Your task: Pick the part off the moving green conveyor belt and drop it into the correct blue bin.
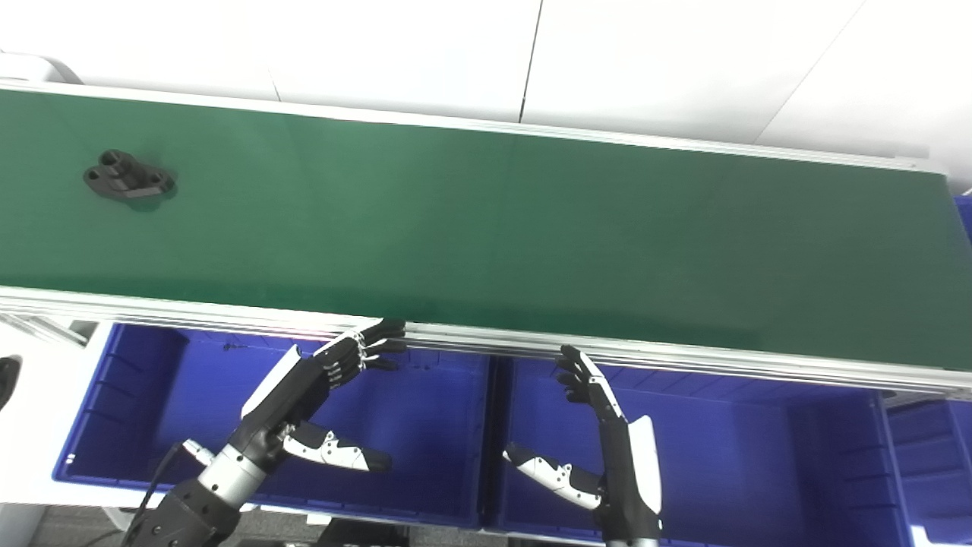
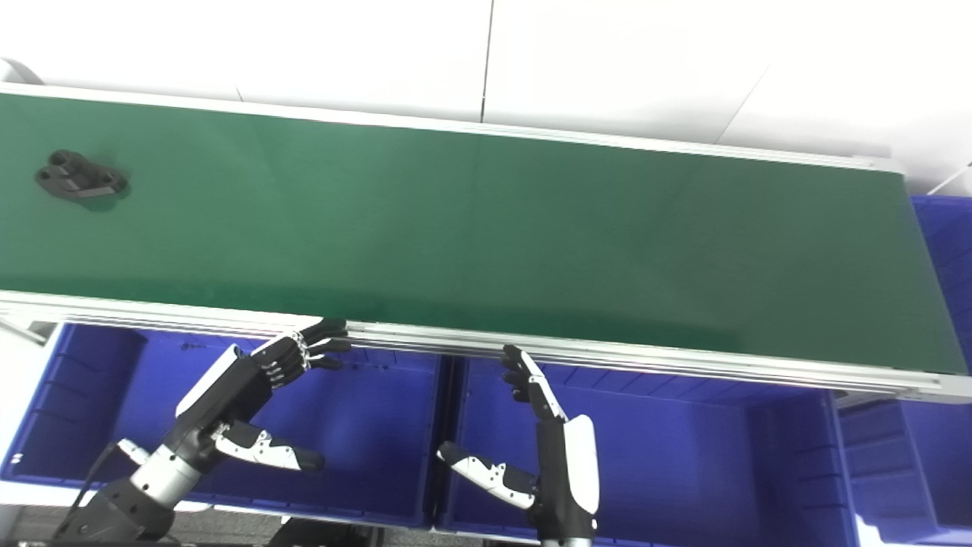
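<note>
A black part (image 1: 127,175) with round holes lies on the green conveyor belt (image 1: 486,228) at its far left; it also shows in the right eye view (image 2: 78,175). My left hand (image 1: 319,387) is open and empty over the left blue bin (image 1: 425,463), its fingertips near the belt's front rail. My right hand (image 1: 604,429) is open and empty over the middle blue bin (image 1: 729,456), fingers pointing up at the rail. Both hands are far from the part.
An aluminium rail (image 1: 683,357) runs along the belt's front edge above the bins. A third blue bin (image 1: 934,456) stands at the right, and another blue bin (image 2: 949,228) sits past the belt's right end. White panels lie behind the belt.
</note>
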### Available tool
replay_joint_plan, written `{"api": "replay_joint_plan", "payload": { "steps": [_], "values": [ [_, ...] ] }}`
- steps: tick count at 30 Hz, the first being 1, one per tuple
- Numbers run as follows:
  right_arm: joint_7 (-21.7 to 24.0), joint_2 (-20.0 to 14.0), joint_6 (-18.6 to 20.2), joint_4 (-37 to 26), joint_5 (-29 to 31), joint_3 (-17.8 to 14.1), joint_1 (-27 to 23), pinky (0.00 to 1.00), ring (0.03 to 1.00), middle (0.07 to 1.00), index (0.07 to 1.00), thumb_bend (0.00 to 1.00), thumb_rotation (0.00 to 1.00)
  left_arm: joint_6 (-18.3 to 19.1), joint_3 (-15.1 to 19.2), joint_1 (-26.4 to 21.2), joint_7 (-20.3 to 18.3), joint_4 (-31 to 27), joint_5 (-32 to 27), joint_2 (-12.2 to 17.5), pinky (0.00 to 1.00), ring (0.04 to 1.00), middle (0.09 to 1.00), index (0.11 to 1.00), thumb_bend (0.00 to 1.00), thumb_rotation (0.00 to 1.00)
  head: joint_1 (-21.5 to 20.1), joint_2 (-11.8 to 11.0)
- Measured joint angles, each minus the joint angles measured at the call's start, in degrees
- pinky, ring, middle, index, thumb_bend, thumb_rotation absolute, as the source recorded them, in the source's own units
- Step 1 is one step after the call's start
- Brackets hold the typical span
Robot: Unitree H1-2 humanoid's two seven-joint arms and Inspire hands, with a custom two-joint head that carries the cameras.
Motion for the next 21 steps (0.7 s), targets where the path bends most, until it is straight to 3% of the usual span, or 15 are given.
{"api": "replay_joint_plan", "payload": {
  "steps": [3,8,10,12,14,16,18,19,21],
  "values": [
    [-0.46,-0.59,-0.1,0.16,0.64,0.75,-0.31,0.72,0.782,0.826,0.877,0.76,0.53,0.0,1.2,0.19,-1.06,0.44,0.1,-1.07,0.77,0.842,0.89,0.87,0.75,0.16,0.62,-0.97],
    [-2.42,-2.03,-0.87,0.83,2.61,2.66,-1.09,0.72,0.783,0.826,0.874,0.75,0.51,0.0,1.68,0.23,-2.03,2.63,1.47,-2.45,0.78,0.846,0.896,0.865,0.76,0.17,4.48,-5.71],
    [-2.77,-2.46,-1.21,1.03,3.83,3.14,-1.28,0.71,0.778,0.824,0.874,0.74,0.48,0.0,1.56,0.27,-1.96,2.89,2.25,-3.1,0.78,0.844,0.888,0.857,0.77,0.17,4.93,-6.24],
    [-3.28,-3.09,-1.32,1.19,4.6,3.96,-1.65,0.7,0.77,0.821,0.873,0.74,0.49,-0.02,1.07,0.17,-1.34,3.67,3.39,-3.43,0.76,0.829,0.875,0.846,0.79,0.18,7.37,-8.87],
    [-5.08,-3.87,-1.57,1.4,4.99,4.98,-2.13,0.69,0.767,0.82,0.871,0.75,0.5,-0.01,0.34,0.16,0.07,4.27,4.83,-3.43,0.75,0.822,0.87,0.841,0.79,0.18,8.09,-9.41],
    [-6.16,-4.85,-2.09,1.63,6.23,6.27,-2.68,0.68,0.761,0.819,0.865,0.76,0.48,-0.01,-0.76,0.12,1.46,4.67,5.37,-3.42,0.74,0.816,0.862,0.838,0.81,0.18,12.73,-11.6],
    [-7.72,-6.06,-2.42,1.89,7.99,7.83,-3.41,0.64,0.743,0.82,0.866,0.76,0.47,-0.01,-1.89,-0.05,2.72,5.69,5.54,-3.41,0.73,0.805,0.851,0.83,0.82,0.18,13.28,-11.78],
    [-8.4,-6.54,-2.5,1.98,8.54,8.58,-3.74,0.63,0.745,0.821,0.865,0.76,0.47,0.0,-2.45,-0.16,3.47,6.15,6.22,-3.39,0.71,0.8,0.847,0.825,0.82,0.19,17.37,-13.17],
    [-10.19,-7.47,-2.58,2.07,9.37,9.95,-4.41,0.64,0.757,0.826,0.865,0.76,0.45,0.02,-4.4,-0.18,5.76,6.3,7.26,-3.05,0.7,0.792,0.841,0.815,0.83,0.19,20.38,-13.8]
  ]
}}
